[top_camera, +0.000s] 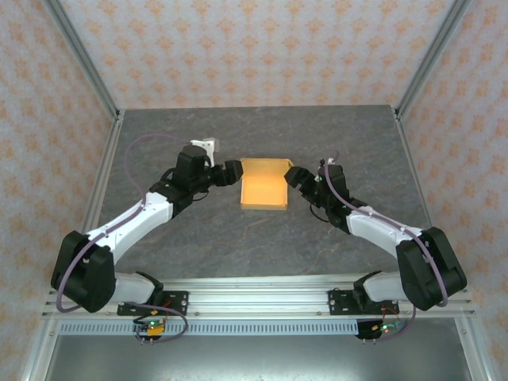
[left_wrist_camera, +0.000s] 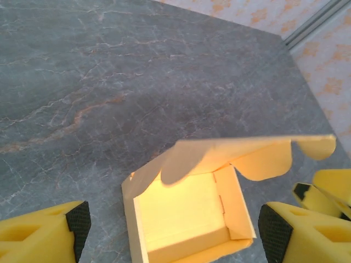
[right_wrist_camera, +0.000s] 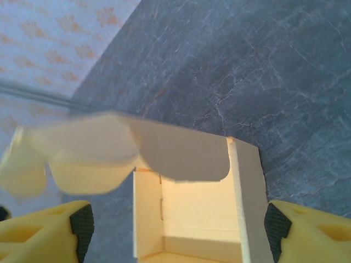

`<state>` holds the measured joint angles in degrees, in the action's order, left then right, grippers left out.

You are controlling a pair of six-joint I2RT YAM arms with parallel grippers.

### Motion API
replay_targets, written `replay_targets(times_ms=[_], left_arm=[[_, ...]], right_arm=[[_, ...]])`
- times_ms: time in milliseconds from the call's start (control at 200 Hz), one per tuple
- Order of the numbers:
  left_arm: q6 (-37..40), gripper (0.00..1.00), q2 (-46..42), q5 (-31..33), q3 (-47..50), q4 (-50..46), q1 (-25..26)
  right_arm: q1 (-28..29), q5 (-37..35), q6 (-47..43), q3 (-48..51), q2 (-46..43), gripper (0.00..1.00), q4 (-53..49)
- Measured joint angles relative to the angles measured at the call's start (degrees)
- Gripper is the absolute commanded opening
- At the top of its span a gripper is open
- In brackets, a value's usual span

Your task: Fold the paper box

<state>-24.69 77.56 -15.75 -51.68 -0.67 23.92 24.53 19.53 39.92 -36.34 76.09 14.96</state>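
**Desk** [top_camera: 198, 131]: grey marbled surface carrying the work.

**Paper box** [top_camera: 264, 194]: tan-orange tray with its side walls already upright, lying between the two sets of fingers.

**Lid** [left_wrist_camera: 230, 150]: hinged at the far wall and half raised over the open tray.

**Left fingers** [top_camera: 233, 171] and **right fingers** [top_camera: 296, 176]: both released, spread wide and grasping nothing, one set at each side of the box (pads near the walls, not clearly touching).

**Ear flaps** [left_wrist_camera: 321, 147]: rounded and untucked.

**Step in hand, as judged:** closing the lid. Press it down evenly from both sides, guide each ear inside its side wall, and avoid shoving the light tray across the desk.
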Motion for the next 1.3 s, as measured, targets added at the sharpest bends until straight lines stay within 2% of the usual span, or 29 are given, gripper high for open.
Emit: replay_targets(times_ms=[325,445,626,1016,1056,1176,1301], left_arm=[[4.3,0.75,7.8,1.9,-4.8,-2.1,0.8],[5.7,0.65,10.7,1.9,-7.8,-2.5,1.2],[7.2,0.44,13.1,2.3,-8.9,-2.7,1.2],[7.3,0.47,18.0,5.2,-11.0,-3.1,1.2],[7.5,0.44,18.7,5.7,-11.8,-3.2,1.2],[8.2,0.27,20.5,5.9,-13.9,-3.6,1.2],[7.8,0.23,21.4,5.0,-14.8,-3.9,1.3]], right_arm=[[0.0,2.9,-13.7,-8.2,3.1,0.64,-7.9],[0.0,3.2,-16.5,-11.7,6.5,0.57,-8.9],[0.0,4.1,-17.4,-13.4,10.0,0.50,-9.0],[0.0,4.5,-17.5,-14.7,12.5,0.38,-9.0],[0.0,4.5,-17.5,-14.7,12.6,0.37,-9.0],[0.0,4.5,-17.5,-14.7,12.9,0.32,-9.0],[0.0,4.5,-17.2,-14.7,13.2,0.28,-9.0]])
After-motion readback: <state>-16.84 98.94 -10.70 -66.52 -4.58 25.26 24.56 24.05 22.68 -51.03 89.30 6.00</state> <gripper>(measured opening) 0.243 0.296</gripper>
